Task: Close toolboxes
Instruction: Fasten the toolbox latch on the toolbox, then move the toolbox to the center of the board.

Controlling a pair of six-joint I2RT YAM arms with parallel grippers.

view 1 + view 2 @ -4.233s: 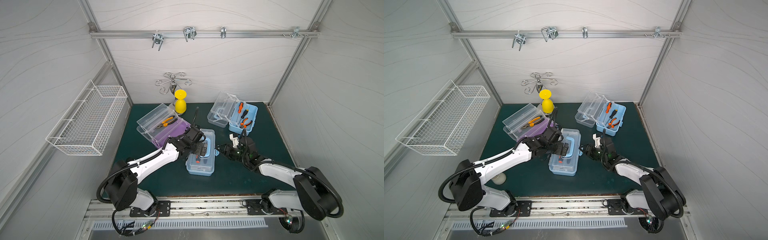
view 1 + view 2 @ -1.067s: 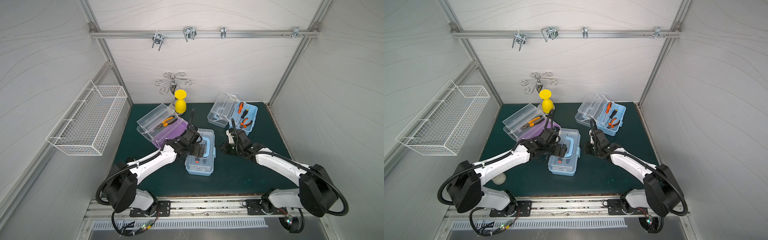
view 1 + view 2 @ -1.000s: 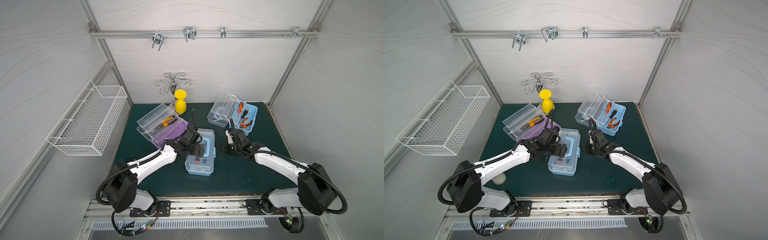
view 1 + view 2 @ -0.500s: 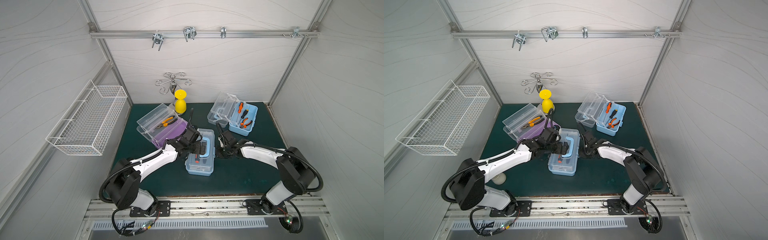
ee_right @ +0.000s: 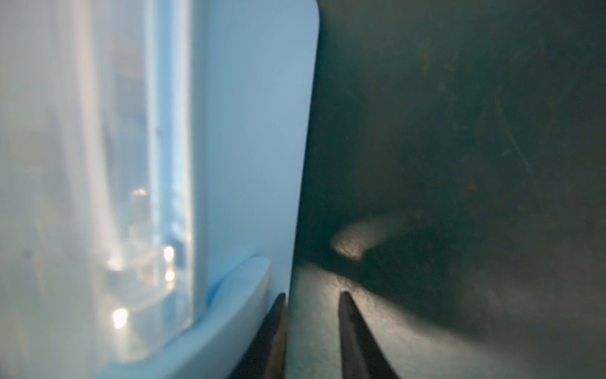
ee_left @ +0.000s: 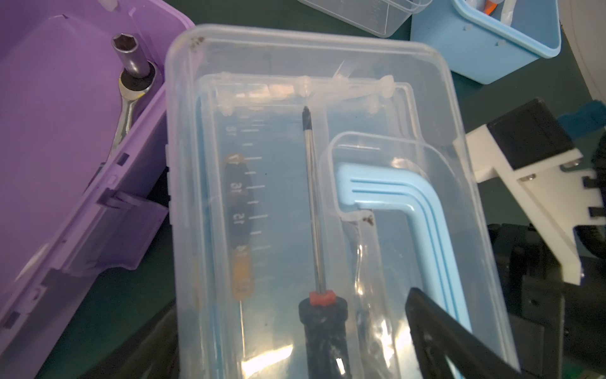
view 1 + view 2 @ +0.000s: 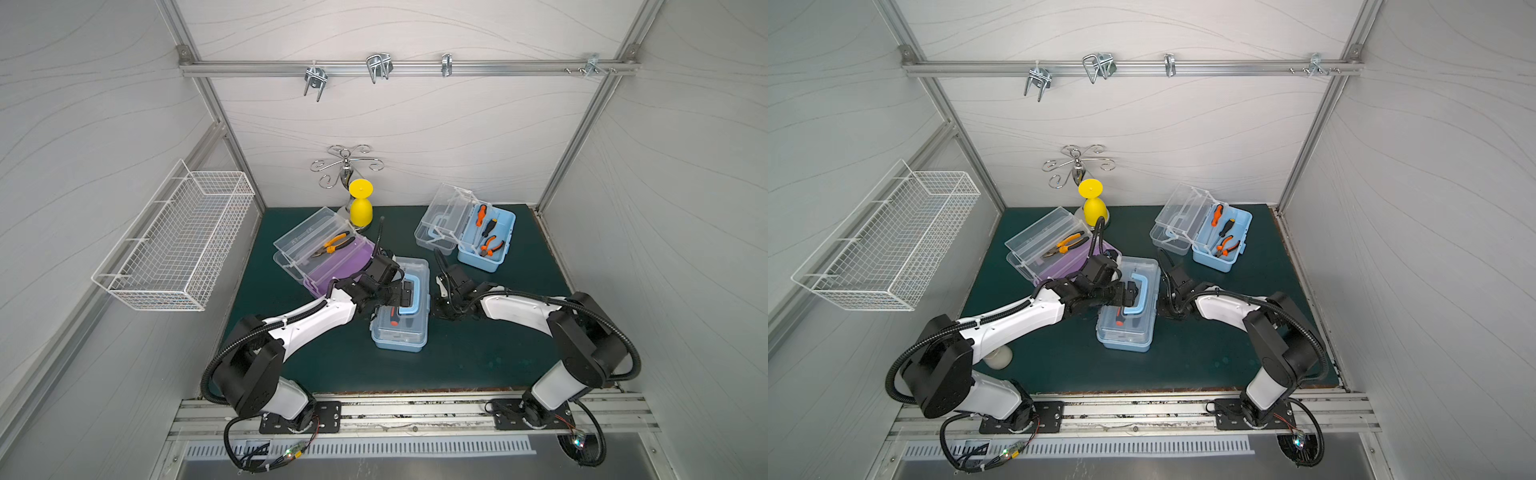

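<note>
One closed blue toolbox (image 7: 401, 332) holds a screwdriver (image 6: 314, 210); left pincer (image 7: 398, 294) wide above it, right pincer (image 5: 311, 295) ajar, empty.

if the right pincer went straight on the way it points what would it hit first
Probably the green mat beside the closed blue box; the right pincer runs close along its wall, depth unclear.

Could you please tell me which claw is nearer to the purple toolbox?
Left. The left claw is over the closed blue toolbox, right beside the purple toolbox; the right claw is at that blue box's right side.
</note>
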